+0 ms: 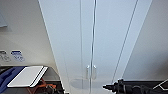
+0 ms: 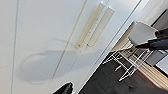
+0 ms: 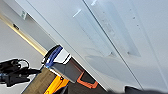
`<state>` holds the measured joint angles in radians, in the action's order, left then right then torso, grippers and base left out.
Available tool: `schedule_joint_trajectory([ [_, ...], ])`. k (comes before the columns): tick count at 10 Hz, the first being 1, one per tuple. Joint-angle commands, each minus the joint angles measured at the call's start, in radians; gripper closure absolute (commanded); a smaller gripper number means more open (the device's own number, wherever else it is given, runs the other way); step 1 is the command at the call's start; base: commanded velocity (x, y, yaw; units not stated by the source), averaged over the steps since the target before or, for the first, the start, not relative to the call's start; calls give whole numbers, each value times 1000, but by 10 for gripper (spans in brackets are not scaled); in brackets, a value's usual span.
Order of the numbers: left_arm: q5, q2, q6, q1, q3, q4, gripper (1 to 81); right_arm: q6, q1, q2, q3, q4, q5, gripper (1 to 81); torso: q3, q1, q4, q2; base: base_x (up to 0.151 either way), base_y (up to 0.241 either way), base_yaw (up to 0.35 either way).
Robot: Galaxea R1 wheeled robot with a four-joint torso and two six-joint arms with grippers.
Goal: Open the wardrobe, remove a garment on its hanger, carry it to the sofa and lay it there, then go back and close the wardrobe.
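Observation:
The white wardrobe (image 1: 75, 37) stands right in front of me with both doors shut. Its two small bar handles (image 1: 87, 72) (image 1: 94, 72) sit side by side at the centre seam, and they appear again in the left wrist view (image 2: 91, 25) and the right wrist view (image 3: 117, 32). My right gripper (image 1: 107, 87) hovers low, just right of the handles and a little short of the door. Low at the left of the wardrobe is my left arm (image 1: 53, 89). The garment and its hanger are hidden behind the shut doors. The sofa is out of view.
A white chair (image 2: 141, 32) with thin white legs stands to the right of the wardrobe on dark floor. To the left are a white slab (image 1: 27, 76), something blue (image 1: 7, 76) and an orange frame (image 1: 45, 86). Labels (image 1: 17, 55) are stuck on the left wall.

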<state>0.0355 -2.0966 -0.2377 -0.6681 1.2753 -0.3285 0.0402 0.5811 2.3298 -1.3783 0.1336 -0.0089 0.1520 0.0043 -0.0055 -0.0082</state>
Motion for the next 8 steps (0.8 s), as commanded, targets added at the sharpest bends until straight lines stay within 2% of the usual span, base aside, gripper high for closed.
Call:
schedule_joint_trajectory([
  [1,-51,-13,-6,163,-2,36,10,-5,-164,16,-29,20,-16,10,0,0,0,0,0,0,0],
  [3,-55,-80,-12,198,72,43,10,-5,-209,59,-90,21,-65,10,0,0,0,0,0,0,0],
  [8,-92,-195,-14,290,208,92,10,-8,-298,189,-233,21,-103,10,2,1,0,2,0,0,0],
])
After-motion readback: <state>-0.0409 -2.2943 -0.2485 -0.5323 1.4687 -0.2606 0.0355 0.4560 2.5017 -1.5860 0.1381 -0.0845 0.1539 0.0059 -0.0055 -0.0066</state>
